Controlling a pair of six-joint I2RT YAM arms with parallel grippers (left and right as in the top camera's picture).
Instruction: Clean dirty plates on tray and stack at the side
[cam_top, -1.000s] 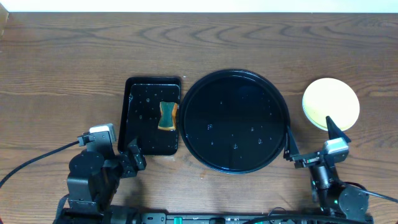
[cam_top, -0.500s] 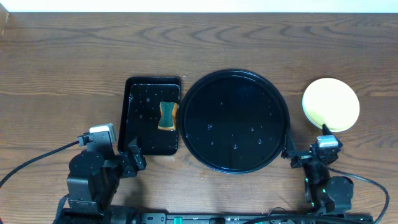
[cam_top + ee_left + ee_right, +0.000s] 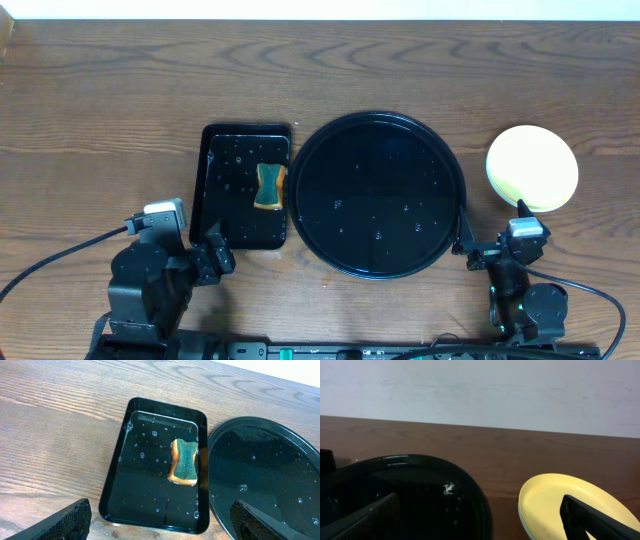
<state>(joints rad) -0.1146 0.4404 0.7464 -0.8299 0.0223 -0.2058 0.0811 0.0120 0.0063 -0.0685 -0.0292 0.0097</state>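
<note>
Plates (image 3: 532,167) are found stacked on the surface (image 3: 100,120) just right of the tray (image 3: 378,195), pale yellow one on top; the tray is bare apart from water drops, so the task is judged essentially finished. The sponge (image 3: 269,187) lies in the small tray (image 3: 232,205), and both the left pincer (image 3: 212,255) and the right pincer (image 3: 492,228) are held spread apart, empty, at the near edge. Plates under the yellow one are hidden, so neither count nor cleanliness can be confirmed.
</note>
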